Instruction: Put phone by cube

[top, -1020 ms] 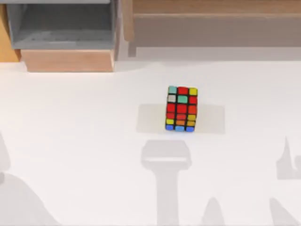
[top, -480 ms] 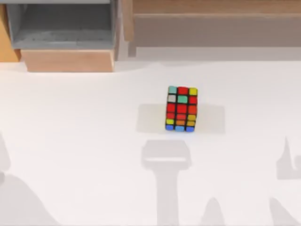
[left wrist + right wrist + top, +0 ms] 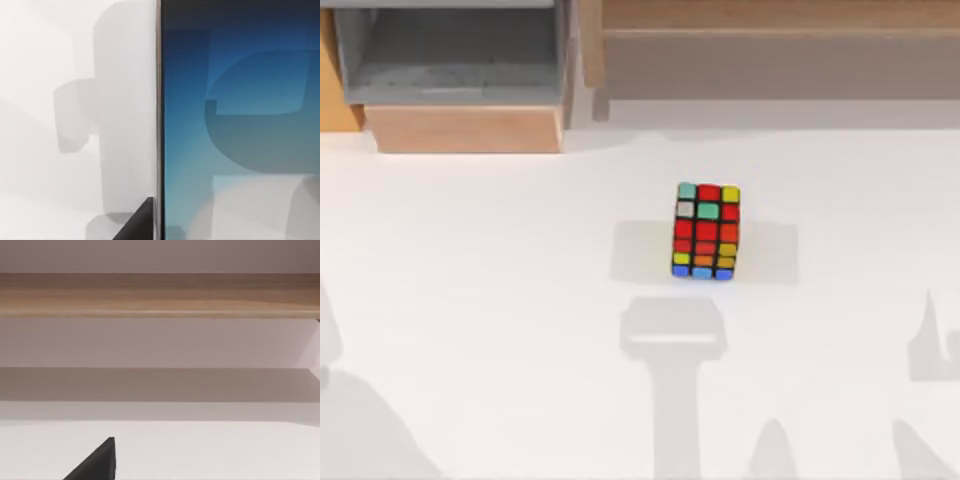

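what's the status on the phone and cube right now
Cube upright mid-table, nothing touching it. Phone fills right half of left wrist view, close under that camera. Hand states unreadable. Table around cube open.

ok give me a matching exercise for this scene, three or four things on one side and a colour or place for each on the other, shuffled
Things:
1. cube
2. phone
3. grey open box
4. wooden rail

Descriptions:
A. blue-gradient screen, close under the left wrist camera
B. far left corner of the top view
C. near the middle of the white table, many-coloured stickers
D. long pale-brown strip facing the right wrist camera

Pairs: 1-C, 2-A, 3-B, 4-D
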You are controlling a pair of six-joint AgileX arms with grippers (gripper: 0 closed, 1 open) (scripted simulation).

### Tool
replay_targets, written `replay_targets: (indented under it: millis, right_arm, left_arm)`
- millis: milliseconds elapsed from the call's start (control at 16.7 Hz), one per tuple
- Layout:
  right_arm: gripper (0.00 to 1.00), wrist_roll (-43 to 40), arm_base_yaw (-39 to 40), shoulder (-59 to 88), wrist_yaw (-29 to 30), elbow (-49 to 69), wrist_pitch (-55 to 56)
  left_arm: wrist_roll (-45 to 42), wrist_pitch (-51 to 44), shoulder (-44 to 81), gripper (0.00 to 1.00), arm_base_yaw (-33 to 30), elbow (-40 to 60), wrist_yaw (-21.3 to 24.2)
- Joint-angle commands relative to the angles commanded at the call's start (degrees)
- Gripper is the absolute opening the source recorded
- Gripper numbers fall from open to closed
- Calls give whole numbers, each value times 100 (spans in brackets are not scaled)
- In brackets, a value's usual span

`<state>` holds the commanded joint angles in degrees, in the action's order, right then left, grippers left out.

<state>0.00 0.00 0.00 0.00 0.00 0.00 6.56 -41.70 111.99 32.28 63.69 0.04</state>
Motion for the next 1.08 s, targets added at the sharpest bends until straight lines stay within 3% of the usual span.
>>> replay_targets:
  millis: [780, 1080]
  right_arm:
    - [100, 0, 0, 0, 0, 0, 0]
    - [100, 0, 0, 0, 0, 0, 0]
  left_arm:
    - [-6, -534, -423, 0, -28, 299, -16]
    - [130, -688, -608, 0, -461, 884, -21]
